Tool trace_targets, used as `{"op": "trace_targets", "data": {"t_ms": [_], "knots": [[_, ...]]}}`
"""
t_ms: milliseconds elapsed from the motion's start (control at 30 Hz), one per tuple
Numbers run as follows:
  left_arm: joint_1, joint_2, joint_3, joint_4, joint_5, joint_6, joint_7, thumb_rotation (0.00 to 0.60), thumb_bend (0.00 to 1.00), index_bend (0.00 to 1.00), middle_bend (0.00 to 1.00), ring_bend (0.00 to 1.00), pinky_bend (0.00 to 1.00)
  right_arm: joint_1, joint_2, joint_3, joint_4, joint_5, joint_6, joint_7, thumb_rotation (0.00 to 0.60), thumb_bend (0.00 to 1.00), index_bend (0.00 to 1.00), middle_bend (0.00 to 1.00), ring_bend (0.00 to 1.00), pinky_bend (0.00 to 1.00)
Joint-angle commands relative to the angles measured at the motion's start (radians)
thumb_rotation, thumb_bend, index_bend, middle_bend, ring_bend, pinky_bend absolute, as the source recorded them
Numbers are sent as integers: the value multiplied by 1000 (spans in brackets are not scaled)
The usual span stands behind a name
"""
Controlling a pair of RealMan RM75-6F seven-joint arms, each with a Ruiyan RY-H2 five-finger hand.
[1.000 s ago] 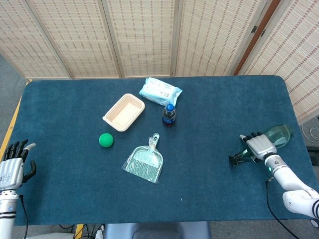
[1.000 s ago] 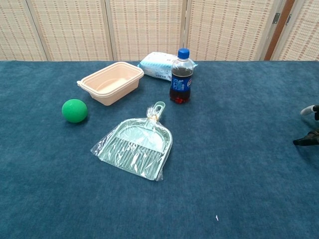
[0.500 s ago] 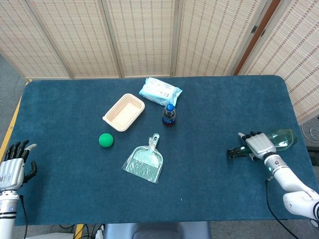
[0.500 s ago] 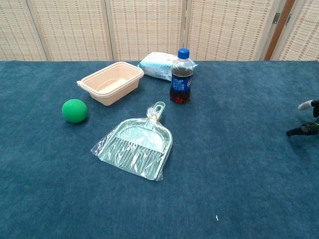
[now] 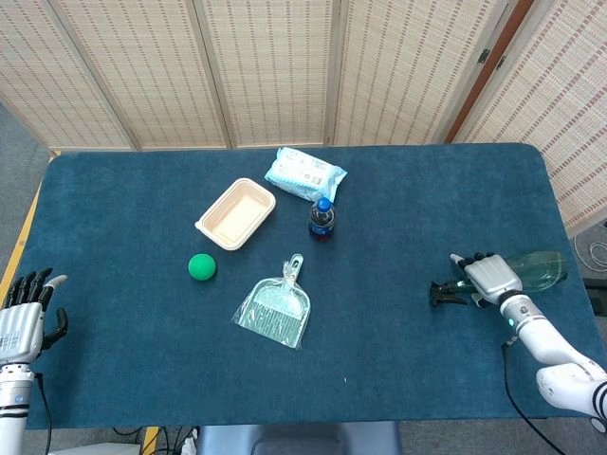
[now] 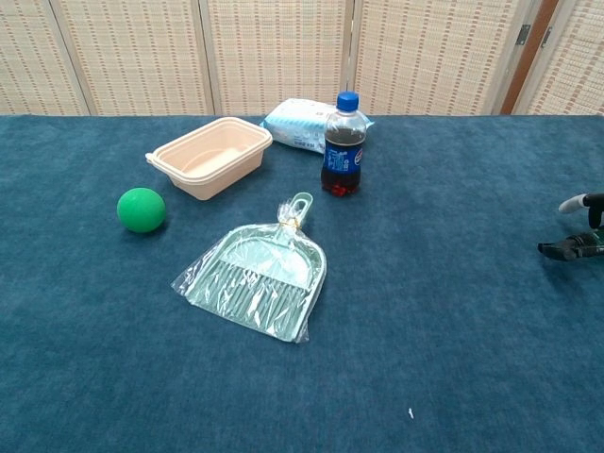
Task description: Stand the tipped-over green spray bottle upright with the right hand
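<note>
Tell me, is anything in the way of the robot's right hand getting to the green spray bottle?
No. The right hand is already wrapped over the green spray bottle, which lies on its side near the table's right edge. The nearest other thing, the cola bottle, is far off toward the middle.
</note>
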Motion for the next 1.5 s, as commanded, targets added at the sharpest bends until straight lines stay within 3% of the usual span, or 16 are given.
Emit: {"op": "trace_targets", "data": {"t_ms": [33, 667, 1100, 1500], "knots": [[0, -1, 0, 4, 0, -2, -3, 600, 611, 189, 103, 26, 21, 1, -3, 3, 2, 0, 3, -3, 600, 321, 164, 307, 217, 278], [6, -1, 2, 1, 1, 1, 1, 600, 612, 189, 103, 26, 20, -11, -8, 10, -7, -10, 39, -14, 600, 336, 292, 410, 318, 352], [4, 19, -3, -29, -4, -5, 20, 600, 611, 189, 103, 26, 20, -34, 13, 19, -42, -38, 94, 8, 600, 339, 298, 417, 323, 355], [-5, 31, -2, -42, -3, -21, 27, 600, 612, 189, 103, 26, 20, -76, 76, 45, -148, -66, 210, 25, 600, 339, 298, 418, 324, 354]]}}
